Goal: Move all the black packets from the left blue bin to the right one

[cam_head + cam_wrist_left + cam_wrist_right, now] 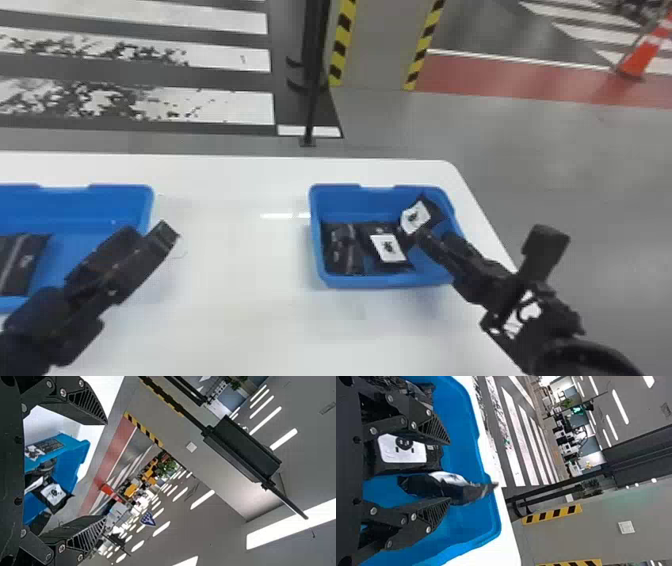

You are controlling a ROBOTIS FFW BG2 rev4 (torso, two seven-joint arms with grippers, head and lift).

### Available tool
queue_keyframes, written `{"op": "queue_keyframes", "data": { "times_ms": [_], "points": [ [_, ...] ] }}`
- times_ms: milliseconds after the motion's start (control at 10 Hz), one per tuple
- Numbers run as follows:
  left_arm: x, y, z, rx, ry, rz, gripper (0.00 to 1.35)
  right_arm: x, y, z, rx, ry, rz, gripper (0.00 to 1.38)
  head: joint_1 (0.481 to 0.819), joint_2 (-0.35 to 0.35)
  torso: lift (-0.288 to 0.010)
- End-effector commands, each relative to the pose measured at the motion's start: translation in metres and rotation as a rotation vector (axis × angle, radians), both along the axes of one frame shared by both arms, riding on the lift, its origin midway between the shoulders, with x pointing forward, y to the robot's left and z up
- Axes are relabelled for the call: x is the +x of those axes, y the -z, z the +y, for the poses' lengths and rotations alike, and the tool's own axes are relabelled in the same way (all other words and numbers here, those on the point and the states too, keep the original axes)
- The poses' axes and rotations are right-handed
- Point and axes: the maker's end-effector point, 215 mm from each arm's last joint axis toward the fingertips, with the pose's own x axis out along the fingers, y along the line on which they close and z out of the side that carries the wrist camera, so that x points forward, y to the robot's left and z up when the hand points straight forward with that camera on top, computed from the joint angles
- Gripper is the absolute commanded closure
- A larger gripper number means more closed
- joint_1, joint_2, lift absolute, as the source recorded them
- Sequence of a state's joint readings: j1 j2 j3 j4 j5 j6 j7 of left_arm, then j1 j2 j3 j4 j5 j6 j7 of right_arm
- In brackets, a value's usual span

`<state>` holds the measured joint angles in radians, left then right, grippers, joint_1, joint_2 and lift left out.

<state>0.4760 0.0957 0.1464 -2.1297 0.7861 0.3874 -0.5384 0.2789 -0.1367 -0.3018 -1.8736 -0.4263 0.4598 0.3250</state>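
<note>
At the right bin, placing looks done; with right gripper half open and left gripper gaping wide, empty, I'd fetch another packet.

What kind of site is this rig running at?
Probably a large indoor hall, perhaps an exhibition or demo space: crosswalk-style stripes on the floor, a traffic cone, and rows of ceiling lights overhead.
</note>
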Motion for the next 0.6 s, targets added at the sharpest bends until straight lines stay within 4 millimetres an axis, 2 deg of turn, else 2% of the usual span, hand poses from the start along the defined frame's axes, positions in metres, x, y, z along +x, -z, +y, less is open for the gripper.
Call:
{"op": "queue_keyframes", "data": {
  "times_ms": [0,100,200,300,500],
  "points": [
    [0.001,0.007,0.022,0.041,-0.042,0.011,0.22,-0.032,-0.008,0.009,0.000,0.008,-0.038,0.13,0.695,-0.209,-0.140],
    [0.002,0.019,0.048,0.100,-0.089,0.034,0.22,-0.055,-0.017,0.024,-0.005,-0.007,-0.060,0.14,0.695,-0.190,-0.140],
    [0.000,0.021,0.061,0.113,-0.112,0.042,0.22,-0.069,-0.020,0.047,0.018,-0.042,-0.068,0.14,0.695,-0.157,-0.140],
    [0.004,0.020,0.073,0.146,-0.132,0.040,0.22,-0.086,-0.037,0.072,0.005,-0.081,-0.111,0.14,0.695,-0.131,-0.140],
    [0.015,0.028,0.100,0.223,-0.194,0.075,0.22,-0.114,-0.061,0.097,-0.009,-0.112,-0.167,0.14,0.695,-0.024,-0.140]
  ]
}}
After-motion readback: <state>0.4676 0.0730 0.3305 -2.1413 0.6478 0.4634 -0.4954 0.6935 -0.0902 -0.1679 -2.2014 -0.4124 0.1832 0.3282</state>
